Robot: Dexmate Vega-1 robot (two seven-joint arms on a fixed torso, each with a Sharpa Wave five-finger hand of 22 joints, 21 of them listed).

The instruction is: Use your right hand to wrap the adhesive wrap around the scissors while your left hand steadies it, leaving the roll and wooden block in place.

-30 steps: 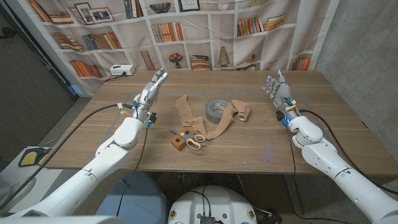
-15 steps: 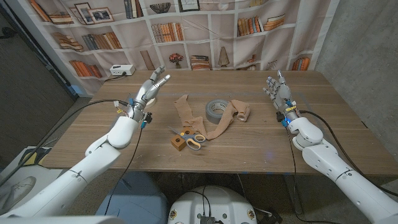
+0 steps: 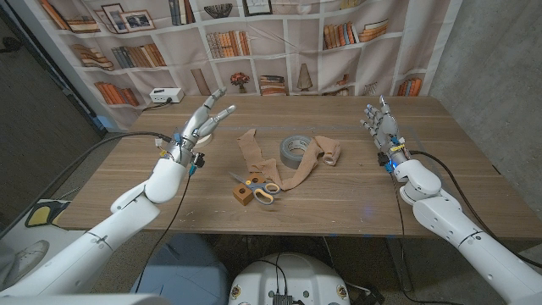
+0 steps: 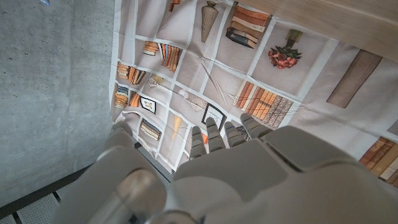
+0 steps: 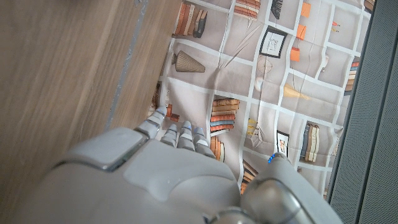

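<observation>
Scissors (image 3: 262, 188) with orange-and-grey handles lie mid-table, touching the small wooden block (image 3: 244, 196) and resting on the tan adhesive wrap (image 3: 292, 165), whose loose strips trail past the grey roll (image 3: 294, 147), so by my read no wrapping has begun and the whole job is left. Left hand (image 3: 203, 124) hangs above the table, fingers spread and holding nothing, well apart from the scissors; right hand (image 3: 379, 122) stands palm upright, fingers straight and together, empty too. No containers on this table.
</observation>
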